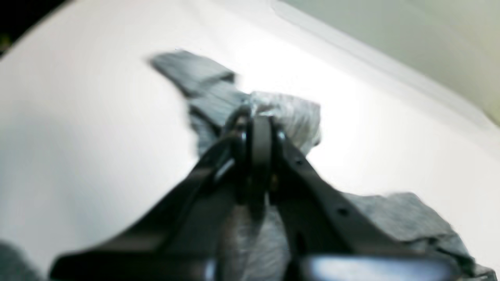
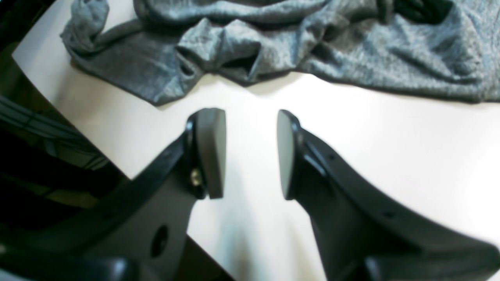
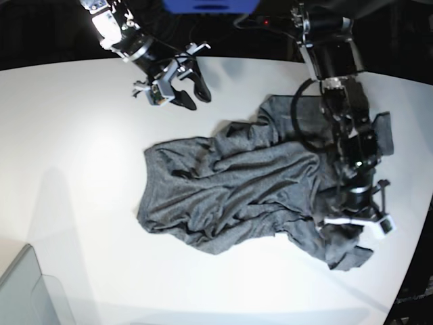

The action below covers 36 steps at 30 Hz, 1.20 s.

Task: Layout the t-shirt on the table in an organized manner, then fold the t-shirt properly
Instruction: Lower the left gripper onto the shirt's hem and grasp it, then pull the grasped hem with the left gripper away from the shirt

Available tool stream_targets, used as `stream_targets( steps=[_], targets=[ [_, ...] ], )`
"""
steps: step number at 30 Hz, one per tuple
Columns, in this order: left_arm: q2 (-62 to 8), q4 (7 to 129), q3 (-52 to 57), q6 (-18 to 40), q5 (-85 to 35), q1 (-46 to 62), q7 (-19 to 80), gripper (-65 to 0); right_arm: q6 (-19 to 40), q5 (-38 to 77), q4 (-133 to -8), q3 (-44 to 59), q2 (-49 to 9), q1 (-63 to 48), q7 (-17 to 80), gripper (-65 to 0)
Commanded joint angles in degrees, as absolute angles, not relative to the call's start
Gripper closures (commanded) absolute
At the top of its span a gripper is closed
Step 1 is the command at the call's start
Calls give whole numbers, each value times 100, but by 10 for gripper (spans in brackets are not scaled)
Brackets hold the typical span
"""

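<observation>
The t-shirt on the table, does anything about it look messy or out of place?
Yes. The t-shirt lies crumpled and bunched in deep wrinkles on the white table, not spread flat. One corner is pinched in the shut left claw. The right claw hangs open beside it, holding nothing.

Translucent grey bin [image 3: 24, 288], blue object [image 3: 208, 5]

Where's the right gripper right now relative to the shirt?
In the base view the right gripper hangs open at upper left, above the table, just beyond the t-shirt's far edge and clear of the cloth.
</observation>
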<state>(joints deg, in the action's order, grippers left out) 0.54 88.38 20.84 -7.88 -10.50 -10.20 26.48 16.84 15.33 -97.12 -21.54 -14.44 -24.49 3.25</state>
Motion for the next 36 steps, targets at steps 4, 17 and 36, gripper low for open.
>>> stream_targets(
  steps=[4,17,36],
  targets=[
    [-4,9552,3187,-760,-1701,-664,2782,0,1736,1578,-9807,-2149,-1455,-2457,171,-223],
    [-251,9015,5534,-725,-3547,462,3011,-1,1710,1578,-9833,-2132,-1420,-2255,145,-227],
    [-418,8505,5648,-725,-3934,453,3020,-133,1719,1578,-8075,-330,-927,-1051,171,-493]
  ],
)
